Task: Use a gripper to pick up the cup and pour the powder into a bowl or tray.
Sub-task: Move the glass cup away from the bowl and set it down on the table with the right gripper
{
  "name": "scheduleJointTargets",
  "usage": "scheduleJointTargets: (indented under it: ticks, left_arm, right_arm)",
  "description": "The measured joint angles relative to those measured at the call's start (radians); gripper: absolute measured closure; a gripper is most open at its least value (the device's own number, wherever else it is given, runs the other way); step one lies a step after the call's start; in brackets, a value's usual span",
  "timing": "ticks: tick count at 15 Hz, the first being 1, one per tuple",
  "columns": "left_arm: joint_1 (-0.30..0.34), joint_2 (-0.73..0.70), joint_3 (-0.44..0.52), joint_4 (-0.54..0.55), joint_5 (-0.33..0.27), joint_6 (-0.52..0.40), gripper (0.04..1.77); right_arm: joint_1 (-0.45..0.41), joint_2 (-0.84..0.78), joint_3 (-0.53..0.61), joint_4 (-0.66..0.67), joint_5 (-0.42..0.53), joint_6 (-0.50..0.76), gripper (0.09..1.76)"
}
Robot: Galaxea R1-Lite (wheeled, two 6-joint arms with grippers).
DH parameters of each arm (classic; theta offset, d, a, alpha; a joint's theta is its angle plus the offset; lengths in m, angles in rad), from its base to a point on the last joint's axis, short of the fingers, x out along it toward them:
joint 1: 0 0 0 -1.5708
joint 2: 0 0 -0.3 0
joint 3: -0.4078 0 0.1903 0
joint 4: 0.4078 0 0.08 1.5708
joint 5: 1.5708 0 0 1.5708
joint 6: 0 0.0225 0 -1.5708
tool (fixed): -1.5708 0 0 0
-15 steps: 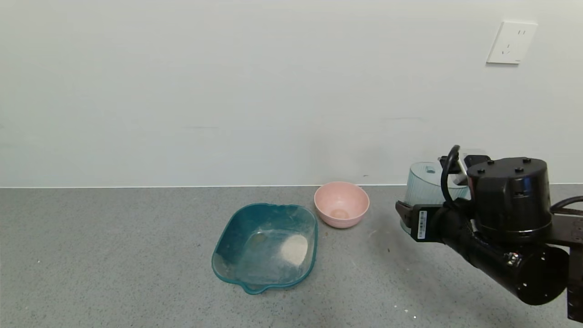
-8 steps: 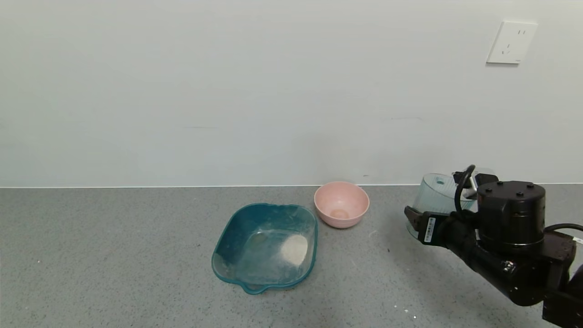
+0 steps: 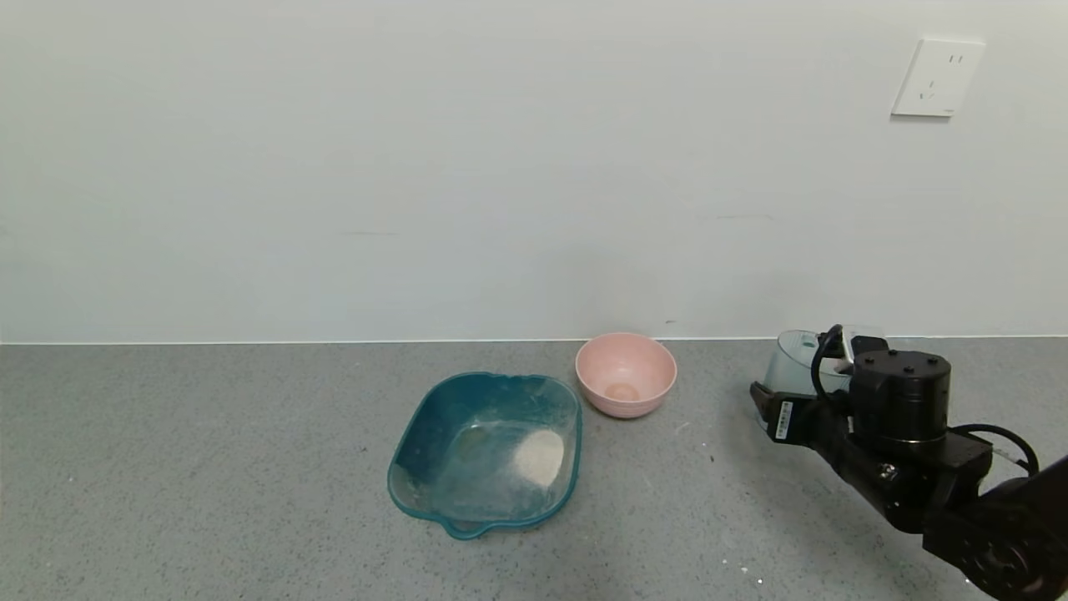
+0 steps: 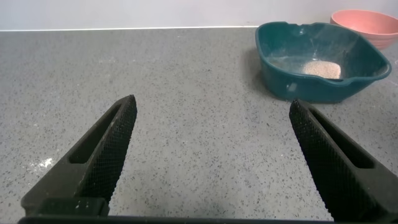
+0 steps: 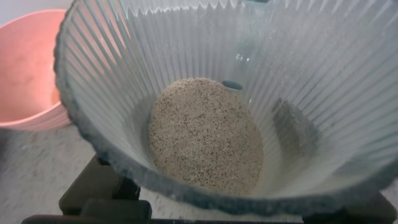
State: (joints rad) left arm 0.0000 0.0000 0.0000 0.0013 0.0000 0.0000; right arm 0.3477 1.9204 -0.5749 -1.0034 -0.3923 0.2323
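Observation:
My right gripper (image 3: 813, 380) is shut on the ribbed pale blue-green cup (image 3: 793, 359) and holds it tilted, low over the counter at the far right. In the right wrist view I look into the cup (image 5: 298, 74); a speckled beige round patch (image 5: 205, 134) shows at its base, and I cannot tell whether it is powder or the counter seen through it. The gripper (image 5: 239, 208) clasps the cup nearer its base. The teal tray (image 3: 417, 434) sits at the centre with a heap of off-white powder (image 3: 538, 455) inside. My left gripper (image 4: 211, 124) is open and empty over bare counter, with the tray (image 4: 273, 68) beyond it.
A round pink bowl (image 3: 626, 374) stands just behind and right of the tray, between it and the cup; it also shows in the right wrist view (image 5: 31, 68). A white wall with a socket (image 3: 936, 77) closes the back of the grey counter (image 3: 209, 467).
My right arm has moved down and to the right with the cup, bringing it from above the counter's back edge to just over the surface. The tray, bowl and powder heap have not moved.

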Motion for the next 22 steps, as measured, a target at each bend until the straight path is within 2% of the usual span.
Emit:
scheduleJointTargets:
  ticks: [4,9,22]
  left_arm:
    - [0.000,0.000,0.000,0.000,0.000,0.000,0.05]
    - [0.000,0.000,0.000,0.000,0.000,0.000,0.05]
    - [0.000,0.000,0.000,0.000,0.000,0.000,0.05]
  right_arm:
    - [-0.044,0.147,-0.001,-0.201,0.008,-0.079,0.50]
    - [-0.074,0.266,-0.041,-0.277,0.011,-0.122,0.50]
    - [-0.065,0.340,-0.077,-0.284,0.046,-0.126,0.50]
